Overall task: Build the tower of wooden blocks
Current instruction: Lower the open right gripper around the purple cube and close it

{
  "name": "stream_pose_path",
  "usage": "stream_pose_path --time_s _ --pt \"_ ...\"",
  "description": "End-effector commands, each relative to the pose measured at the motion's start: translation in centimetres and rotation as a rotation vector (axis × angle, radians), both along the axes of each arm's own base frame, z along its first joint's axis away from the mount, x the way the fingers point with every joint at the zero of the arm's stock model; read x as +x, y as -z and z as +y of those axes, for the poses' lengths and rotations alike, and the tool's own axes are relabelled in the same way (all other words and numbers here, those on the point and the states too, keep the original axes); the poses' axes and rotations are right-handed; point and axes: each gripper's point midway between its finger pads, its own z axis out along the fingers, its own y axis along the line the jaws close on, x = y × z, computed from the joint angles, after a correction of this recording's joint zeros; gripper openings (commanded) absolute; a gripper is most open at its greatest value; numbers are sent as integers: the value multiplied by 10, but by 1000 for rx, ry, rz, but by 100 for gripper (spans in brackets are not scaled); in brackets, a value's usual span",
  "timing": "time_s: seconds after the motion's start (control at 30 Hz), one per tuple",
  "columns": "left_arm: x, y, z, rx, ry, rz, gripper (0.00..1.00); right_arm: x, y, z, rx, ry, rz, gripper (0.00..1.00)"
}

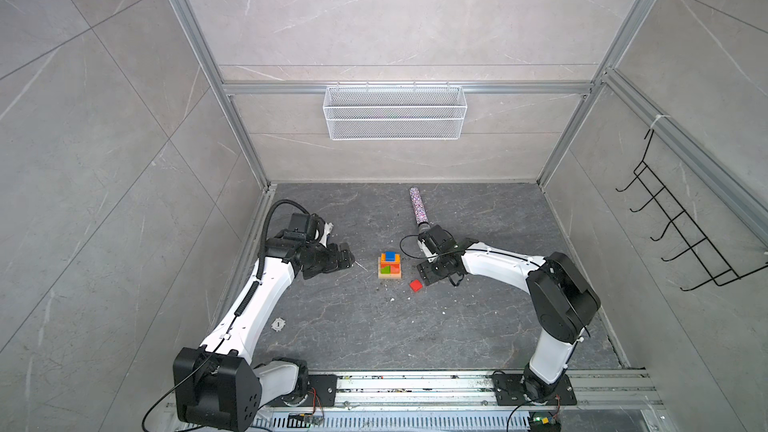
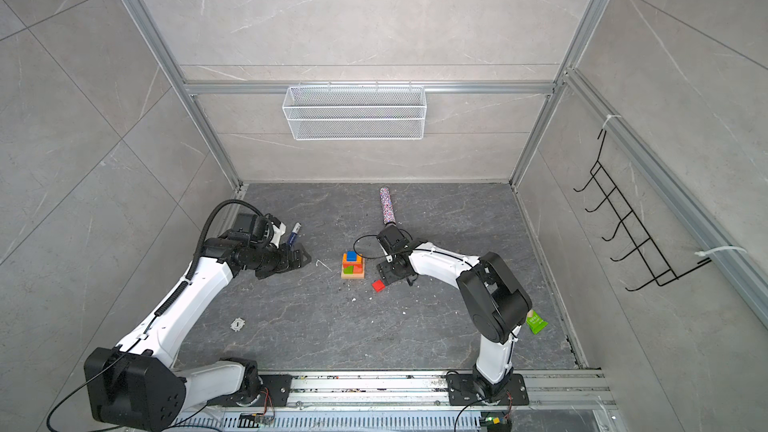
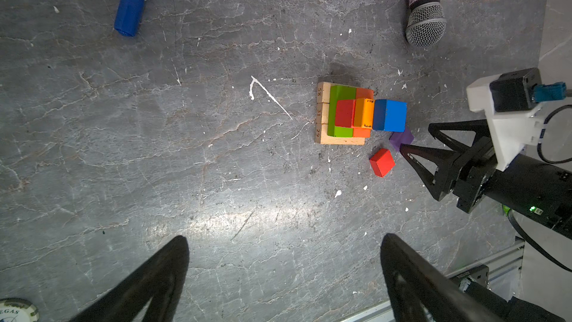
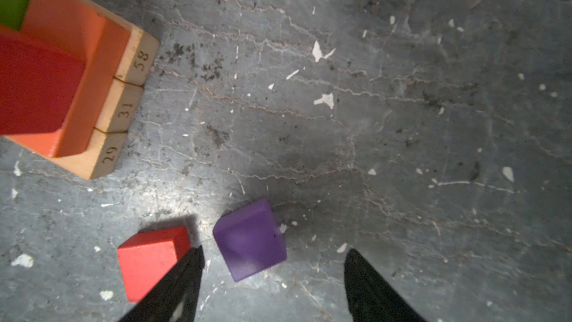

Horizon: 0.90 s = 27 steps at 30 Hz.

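Note:
The tower (image 1: 390, 266) (image 2: 353, 265) stands mid-table: tan base blocks, a green and orange layer, red and orange blocks, and a blue cube (image 3: 390, 115) on top. To its right a loose red cube (image 1: 416, 285) (image 4: 148, 258) and a purple cube (image 4: 249, 240) (image 3: 402, 139) lie on the table. My right gripper (image 4: 274, 250) (image 1: 426, 274) is low over them, open, with the purple cube between its jaws; one fingertip sits in the gap between the two cubes. My left gripper (image 3: 284, 238) (image 1: 347, 259) hangs wide open left of the tower, holding nothing.
A blue marker pen (image 3: 133, 1) lies behind the left arm. A glittery microphone (image 1: 417, 205) lies behind the right arm. A poker chip (image 1: 278, 324) sits front left, a green snack packet (image 2: 536, 322) at the right. On the walls hang a wire basket (image 1: 395, 112) and a hook rack (image 1: 681, 222).

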Motion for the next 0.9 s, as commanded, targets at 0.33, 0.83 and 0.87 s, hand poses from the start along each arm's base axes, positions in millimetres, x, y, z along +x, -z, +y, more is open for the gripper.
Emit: stream_pose_path --time_s 0.33,0.83,0.87 --pt "2 -4 0 -7 13 -23 98 2 17 6 -16 -64 27 55" --pt "2 -4 0 -7 11 -25 98 0 22 9 -15 -58 63 27" --pt "2 -4 0 -8 11 -23 98 0 22 10 -10 -53 67 25"
